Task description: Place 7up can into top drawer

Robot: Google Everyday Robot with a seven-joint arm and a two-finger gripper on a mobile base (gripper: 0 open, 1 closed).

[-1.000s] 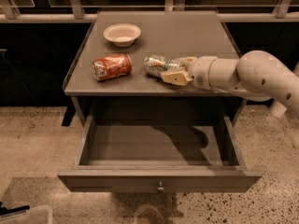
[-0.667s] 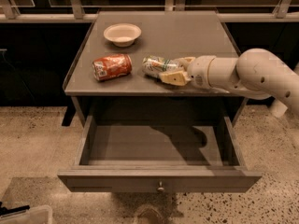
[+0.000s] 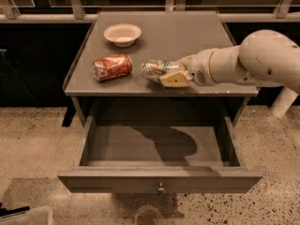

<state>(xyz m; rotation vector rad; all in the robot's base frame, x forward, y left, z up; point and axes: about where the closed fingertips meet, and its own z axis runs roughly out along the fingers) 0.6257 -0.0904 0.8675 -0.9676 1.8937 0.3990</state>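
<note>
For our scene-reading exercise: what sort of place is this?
Probably an office or lab: grey cabinet with top drawer open, speckled floor, window rails behind. The end effector holds the 7up can just above the cabinet.

7up can (image 3: 157,69) held just above cabinet top (image 3: 187,32), gripper (image 3: 176,74) at its 3 o'clock, second can (image 3: 111,67) at 9, bowl (image 3: 122,34) at 11, top drawer (image 3: 159,184) below at 6

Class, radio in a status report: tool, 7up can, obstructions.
Status: tool holding 7up can, just above cabinet top. Can on its side. Below, top drawer open; red can apart, left.
</note>
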